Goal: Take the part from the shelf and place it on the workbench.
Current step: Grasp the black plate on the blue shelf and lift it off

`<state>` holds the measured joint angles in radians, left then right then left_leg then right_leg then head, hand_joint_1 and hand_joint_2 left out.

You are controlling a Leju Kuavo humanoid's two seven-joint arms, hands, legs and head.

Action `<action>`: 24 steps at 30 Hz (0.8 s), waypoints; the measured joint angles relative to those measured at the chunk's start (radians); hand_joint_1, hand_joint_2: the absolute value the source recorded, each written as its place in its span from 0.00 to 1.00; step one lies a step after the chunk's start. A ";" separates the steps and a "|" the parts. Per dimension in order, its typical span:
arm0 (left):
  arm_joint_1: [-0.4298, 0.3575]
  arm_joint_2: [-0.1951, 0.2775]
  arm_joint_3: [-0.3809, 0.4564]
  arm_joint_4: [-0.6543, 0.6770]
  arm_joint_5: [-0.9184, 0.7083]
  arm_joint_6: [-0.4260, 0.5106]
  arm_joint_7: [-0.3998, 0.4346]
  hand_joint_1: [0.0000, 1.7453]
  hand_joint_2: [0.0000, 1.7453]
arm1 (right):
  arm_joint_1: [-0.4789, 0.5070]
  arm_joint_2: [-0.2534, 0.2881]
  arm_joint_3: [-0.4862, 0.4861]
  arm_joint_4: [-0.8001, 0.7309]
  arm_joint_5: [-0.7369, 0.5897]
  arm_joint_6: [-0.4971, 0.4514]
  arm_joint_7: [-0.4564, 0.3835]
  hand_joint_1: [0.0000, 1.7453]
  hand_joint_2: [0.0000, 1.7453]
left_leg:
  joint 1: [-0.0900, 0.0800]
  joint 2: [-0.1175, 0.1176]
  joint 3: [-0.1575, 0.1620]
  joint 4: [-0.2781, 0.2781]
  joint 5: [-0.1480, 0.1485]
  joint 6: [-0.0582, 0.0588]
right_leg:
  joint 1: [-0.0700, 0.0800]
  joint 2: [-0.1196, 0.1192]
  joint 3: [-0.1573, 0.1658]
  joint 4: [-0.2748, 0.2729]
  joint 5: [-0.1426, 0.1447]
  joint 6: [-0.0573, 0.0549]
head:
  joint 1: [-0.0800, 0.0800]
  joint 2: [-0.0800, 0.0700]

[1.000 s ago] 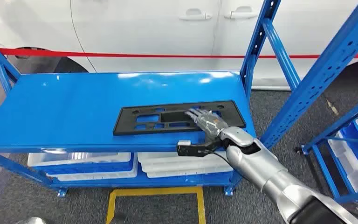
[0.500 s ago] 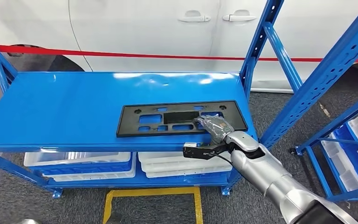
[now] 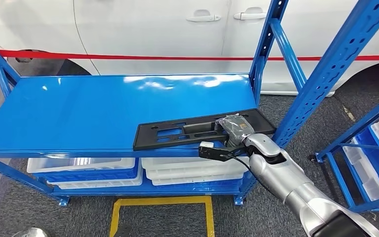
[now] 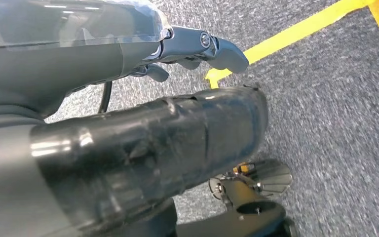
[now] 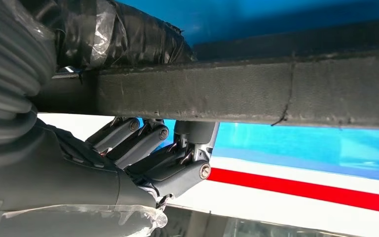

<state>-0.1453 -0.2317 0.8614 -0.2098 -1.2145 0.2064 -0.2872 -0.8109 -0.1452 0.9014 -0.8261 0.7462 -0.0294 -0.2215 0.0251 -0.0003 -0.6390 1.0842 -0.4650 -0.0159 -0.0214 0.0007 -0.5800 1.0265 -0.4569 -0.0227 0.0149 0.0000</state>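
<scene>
Dragged the part closer, front edge now hanging off the shelf.
Right hand clamped on its near right end, fingers on top, thumb beneath. Left hand down by the floor, holding nothing, fingers loosely apart. Best to lift level, clear of the blue upright past it.

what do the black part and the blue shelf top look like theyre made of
Black part: probably moulded plastic, matte, with cut-out slots; its edge in the right wrist view looks dull and slightly rough. Blue shelf top: likely painted sheet metal, glossy, with bright reflections.
</scene>
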 joint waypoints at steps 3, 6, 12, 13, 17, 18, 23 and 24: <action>0.003 0.000 0.000 0.000 0.000 0.000 0.000 0.00 0.00 | 0.001 -0.001 -0.001 -0.001 0.000 0.000 0.000 1.00 1.00 | 0.000 0.000 -0.087 0.190 -0.084 -0.004 | 0.006 -0.005 -0.002 0.000 0.000 -0.009 | 0.000 0.000; 0.006 0.000 0.000 0.000 0.000 0.000 0.000 0.00 0.00 | 0.002 -0.002 -0.004 -0.002 -0.001 0.001 -0.001 1.00 1.00 | -0.001 0.000 -0.070 0.158 -0.035 0.003 | 0.012 -0.004 0.002 0.002 -0.003 -0.009 | -0.001 0.000; 0.003 0.002 0.000 0.000 0.000 -0.001 0.000 0.00 0.00 | 0.006 -0.004 -0.016 -0.010 0.001 -0.013 -0.004 1.00 1.00 | -0.012 0.000 0.035 -0.063 0.036 0.028 | 0.017 0.000 0.000 0.001 -0.006 0.013 | 0.000 0.000; 0.004 0.002 0.000 0.000 0.000 -0.001 0.000 0.00 0.00 | 0.007 -0.006 -0.020 -0.012 0.003 -0.017 -0.005 1.00 1.00 | -0.010 0.000 0.038 -0.069 0.039 0.034 | 0.016 0.000 -0.001 0.004 -0.009 0.018 | 0.000 0.000; 0.001 0.002 0.000 0.000 0.000 -0.001 0.000 0.00 0.00 | 0.020 -0.013 -0.027 -0.022 0.037 -0.053 -0.003 1.00 1.00 | -0.005 0.003 0.042 -0.082 0.045 0.052 | 0.011 0.000 -0.081 0.169 -0.097 0.039 | 0.001 0.000; 0.001 0.001 0.000 0.000 0.000 -0.001 0.000 0.00 0.00 | 0.031 -0.014 -0.029 -0.028 0.062 -0.079 0.002 1.00 1.00 | -0.005 0.003 0.042 -0.081 0.045 0.054 | 0.008 0.000 -0.113 0.231 -0.118 0.043 | 0.000 0.000; 0.001 -0.001 -0.003 0.000 -0.005 -0.004 0.005 0.00 0.00 | 0.096 -0.002 -0.047 -0.102 0.254 -0.264 0.053 1.00 1.00 | -0.004 -0.004 0.040 -0.066 0.033 0.042 | -0.003 -0.002 -0.064 0.094 -0.013 0.047 | 0.001 0.000; 0.000 -0.002 -0.005 0.000 -0.007 -0.004 0.007 0.00 0.00 | 0.106 0.004 -0.054 -0.116 0.287 -0.297 0.062 1.00 1.00 | -0.005 -0.004 0.038 -0.062 0.031 0.036 | -0.001 -0.001 -0.042 0.046 0.004 0.043 | 0.001 0.000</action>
<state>-0.1455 -0.2338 0.8563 -0.2098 -1.2215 0.2021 -0.2802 -0.7050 -0.1413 0.8474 -0.9423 1.0336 -0.3267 -0.1594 0.0199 -0.0043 -0.6014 1.0218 -0.4345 0.0201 -0.0222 -0.0005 -0.6221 1.0721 -0.4534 0.0199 0.0155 0.0000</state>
